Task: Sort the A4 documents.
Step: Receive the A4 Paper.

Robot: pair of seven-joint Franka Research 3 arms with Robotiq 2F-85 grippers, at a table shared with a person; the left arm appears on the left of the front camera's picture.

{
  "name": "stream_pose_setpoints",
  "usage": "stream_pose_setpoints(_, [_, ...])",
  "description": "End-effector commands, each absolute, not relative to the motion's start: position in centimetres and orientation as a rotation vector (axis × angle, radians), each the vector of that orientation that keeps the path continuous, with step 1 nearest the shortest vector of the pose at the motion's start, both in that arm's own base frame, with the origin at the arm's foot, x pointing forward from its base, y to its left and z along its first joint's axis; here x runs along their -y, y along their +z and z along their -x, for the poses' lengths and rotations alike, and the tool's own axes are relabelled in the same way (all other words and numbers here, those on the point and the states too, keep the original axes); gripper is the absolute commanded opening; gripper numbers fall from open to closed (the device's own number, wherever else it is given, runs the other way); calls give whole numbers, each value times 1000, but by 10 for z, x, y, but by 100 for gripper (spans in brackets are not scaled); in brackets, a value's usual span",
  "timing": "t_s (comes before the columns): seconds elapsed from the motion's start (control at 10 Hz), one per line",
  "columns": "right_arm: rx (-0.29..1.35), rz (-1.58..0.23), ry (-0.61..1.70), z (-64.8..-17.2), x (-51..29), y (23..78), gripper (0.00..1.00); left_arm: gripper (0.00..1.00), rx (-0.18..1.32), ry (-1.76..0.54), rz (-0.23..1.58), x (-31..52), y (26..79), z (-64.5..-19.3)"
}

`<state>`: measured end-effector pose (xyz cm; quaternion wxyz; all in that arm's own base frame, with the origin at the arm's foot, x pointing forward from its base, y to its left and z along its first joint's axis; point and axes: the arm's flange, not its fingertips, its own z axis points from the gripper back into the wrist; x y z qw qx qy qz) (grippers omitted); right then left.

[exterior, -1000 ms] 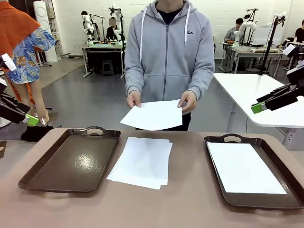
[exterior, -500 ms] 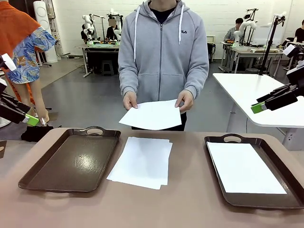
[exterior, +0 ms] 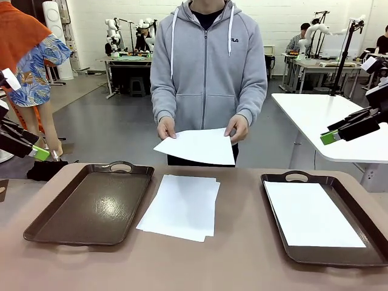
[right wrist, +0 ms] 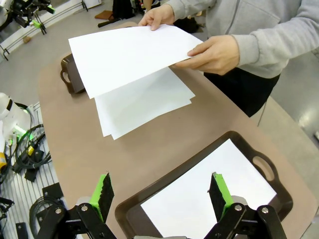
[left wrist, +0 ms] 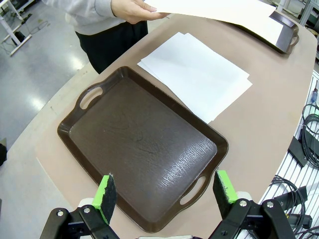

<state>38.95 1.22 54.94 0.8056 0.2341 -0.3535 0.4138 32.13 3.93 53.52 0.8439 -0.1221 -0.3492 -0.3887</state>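
the right tray runs off the front view's edge. from the right wrist, the held sheet hides most of the left tray and part of the middle pile.

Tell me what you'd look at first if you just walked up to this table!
First, the white sheet that the person in the grey hoodie holds above the far edge of the table. Below it, a pile of white sheets lies on the table between two brown trays. The left tray is bare, and the right tray has white paper lying in it.
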Motion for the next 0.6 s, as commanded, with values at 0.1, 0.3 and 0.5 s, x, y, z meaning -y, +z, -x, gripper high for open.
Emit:
stream_pose_setpoints(0.1, [758,-501,887,-390,-12,549,100,100,740,-820,268,-40,534,-322])
stream_pose_setpoints(0.3, [758,-501,887,-390,-12,549,100,100,740,-820,268,-40,534,-322])
stream_pose_setpoints(0.5, [758,-501,887,-390,-12,549,100,100,740,-820,268,-40,534,-322])
